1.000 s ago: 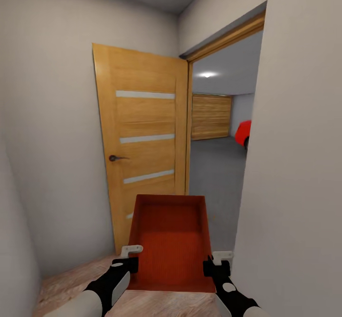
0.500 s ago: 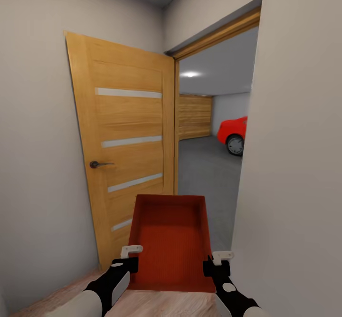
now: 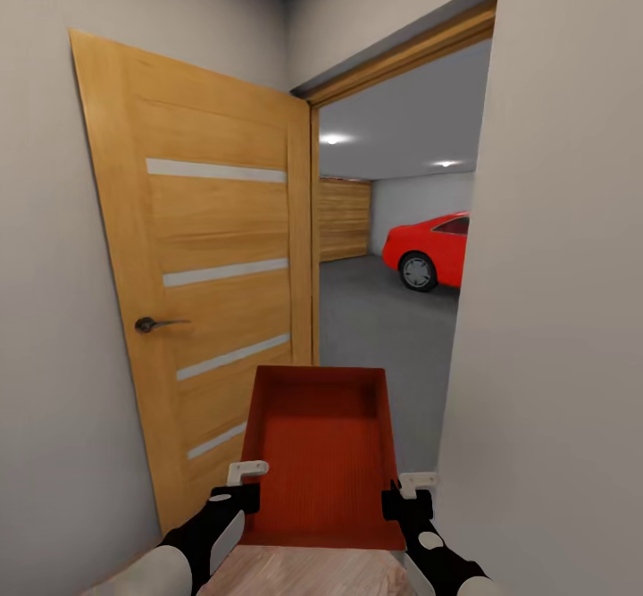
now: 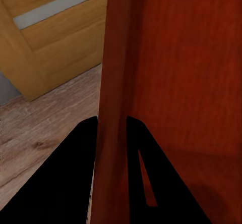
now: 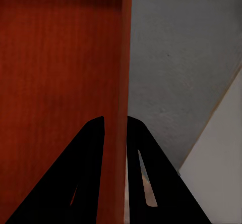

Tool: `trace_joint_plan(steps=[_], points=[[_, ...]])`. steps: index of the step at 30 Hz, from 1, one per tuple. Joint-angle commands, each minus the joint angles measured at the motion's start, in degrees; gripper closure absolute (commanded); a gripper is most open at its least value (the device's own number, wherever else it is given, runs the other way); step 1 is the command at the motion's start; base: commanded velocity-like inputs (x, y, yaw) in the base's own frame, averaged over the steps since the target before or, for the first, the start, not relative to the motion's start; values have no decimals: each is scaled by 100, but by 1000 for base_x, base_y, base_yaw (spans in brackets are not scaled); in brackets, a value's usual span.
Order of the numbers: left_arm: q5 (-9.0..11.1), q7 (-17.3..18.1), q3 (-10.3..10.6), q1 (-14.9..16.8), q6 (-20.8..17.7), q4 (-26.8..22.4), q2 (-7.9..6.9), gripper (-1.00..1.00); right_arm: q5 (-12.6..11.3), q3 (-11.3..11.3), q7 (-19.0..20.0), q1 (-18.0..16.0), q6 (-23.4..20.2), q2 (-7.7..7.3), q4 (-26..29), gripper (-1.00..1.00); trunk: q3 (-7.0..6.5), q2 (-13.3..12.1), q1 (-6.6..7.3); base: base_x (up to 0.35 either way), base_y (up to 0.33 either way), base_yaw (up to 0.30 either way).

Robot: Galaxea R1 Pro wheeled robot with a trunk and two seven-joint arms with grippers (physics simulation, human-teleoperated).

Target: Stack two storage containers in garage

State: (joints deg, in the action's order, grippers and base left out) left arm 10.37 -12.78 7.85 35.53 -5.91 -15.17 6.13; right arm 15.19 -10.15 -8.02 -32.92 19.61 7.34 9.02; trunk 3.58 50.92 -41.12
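I am carrying one storage container [image 3: 321, 453] in front of me, held up off the floor between both arms, its open top facing up and its far end toward the doorway. My left fingers [image 3: 243, 484] are pinching the container's left side wall near its close end; in the left wrist view the wall [image 4: 112, 82] runs straight up between the two dark fingers [image 4: 75, 183], one finger outside and one inside the box. My right fingers [image 3: 406, 493] are pinching the right side wall the same way; in the right wrist view that thin red wall [image 5: 123, 57] sits squeezed between the two finger pads [image 5: 85, 183], with the ribbed red bottom on one side and grey concrete on the other.

Under the container's close end lies light wood plank flooring [image 3: 295, 574]. Just to my left stands an open wood-panelled door [image 3: 201, 274] with pale horizontal strips and a dark lever handle [image 3: 152, 323], swung back against the beige wall. Straight ahead the wood-framed doorway opens into the garage, with its dark grey concrete floor [image 3: 379, 328], white walls and ceiling lights. A red car [image 3: 433, 252] stands on that floor to the right, partly hidden by the near wall [image 3: 554, 310], and a wood-panelled garage door [image 3: 344, 219] closes the far end.
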Motion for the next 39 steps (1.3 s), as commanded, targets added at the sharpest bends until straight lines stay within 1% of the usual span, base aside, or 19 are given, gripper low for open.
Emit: trace_joint_plan(steps=[1,6,10,35,39], points=[[-123,-75,-108,6,-39,-38,-60,100,37,-198,-16,-4,17,2,-14,100,9,7,-4,245,218,-22],[-123,-75,-108,6,-39,-38,-60,100,42,-198,-8,-4,17,-4,-14,100,9,7,-4,245,218,-10],[-123,-75,-108,4,-37,-38,-60,100,38,-198,-13,-4,17,-5,-14,100,9,7,-4,245,218,-139],[-123,-75,-102,5,-40,-38,-60,100,37,-198,-15,-4,17,-5,-14,100,9,7,-4,245,218,-282],[-123,-75,-102,6,-40,-38,-60,100,37,-198,-15,-4,17,-5,-14,100,9,7,-4,245,218,-134]])
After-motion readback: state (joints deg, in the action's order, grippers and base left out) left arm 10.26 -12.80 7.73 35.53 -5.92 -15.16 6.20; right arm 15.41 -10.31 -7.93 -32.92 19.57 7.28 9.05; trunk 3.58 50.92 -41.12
